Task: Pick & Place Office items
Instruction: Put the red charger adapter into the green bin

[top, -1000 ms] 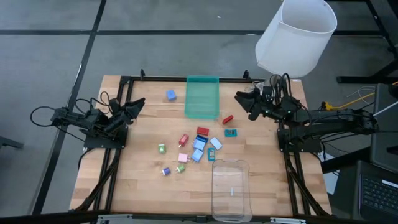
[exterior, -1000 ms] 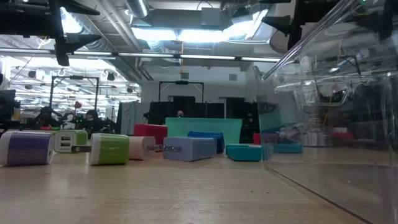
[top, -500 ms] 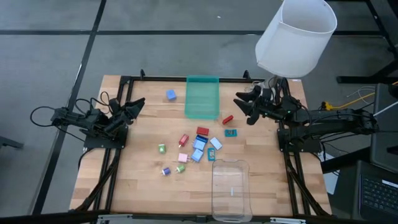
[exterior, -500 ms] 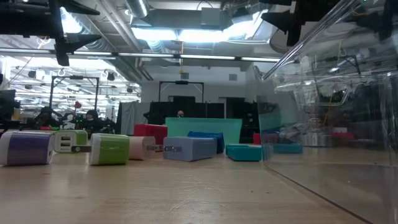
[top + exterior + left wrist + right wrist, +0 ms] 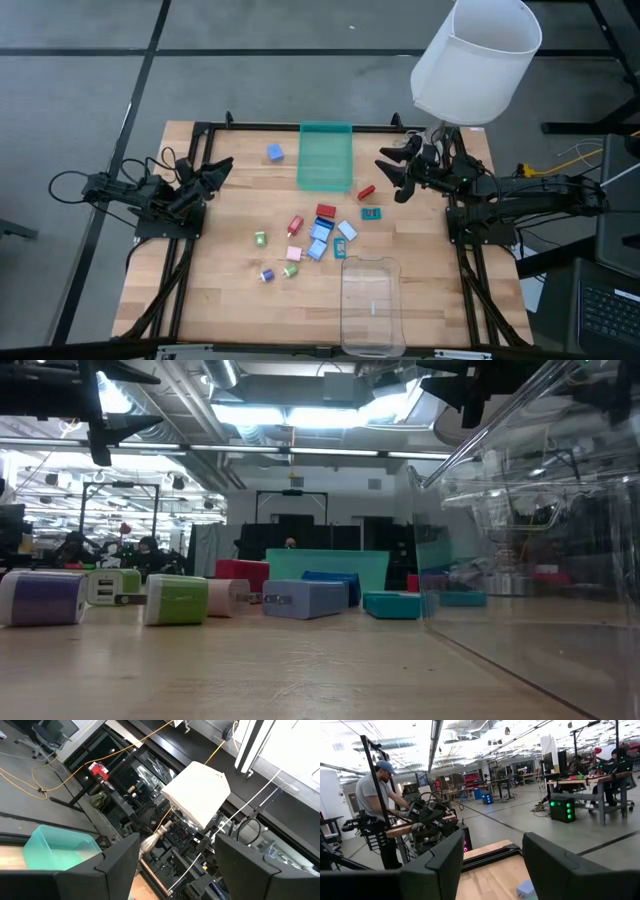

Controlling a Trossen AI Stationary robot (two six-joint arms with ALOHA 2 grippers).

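Note:
The office items, small colourful cubes, rolls and flat pieces [image 5: 318, 236], lie loose on the wooden table's middle. A blue cube [image 5: 275, 152] sits apart at the far left and a red piece [image 5: 366, 191] near the green tray [image 5: 326, 155]. In the low view a purple cube [image 5: 40, 598], a green one [image 5: 175, 600] and a blue one [image 5: 305, 598] rest flat on the wood. My left gripper [image 5: 216, 170] hovers open at the table's left edge. My right gripper [image 5: 392, 175] hovers open above the far right, right of the red piece. Both hold nothing [image 5: 175, 870] [image 5: 492, 870].
A clear plastic tray [image 5: 370, 305] stands at the near edge, right of centre, filling the low view's right side [image 5: 540, 560]. A white shade [image 5: 475, 60] hangs over the far right corner. A person [image 5: 375, 795] works at a bench beyond the table.
My right gripper has rolled about the line it points along while staying in place above the far right; its fingers now stand more side by side as seen from above. Its gap is unchanged. No office item has moved.

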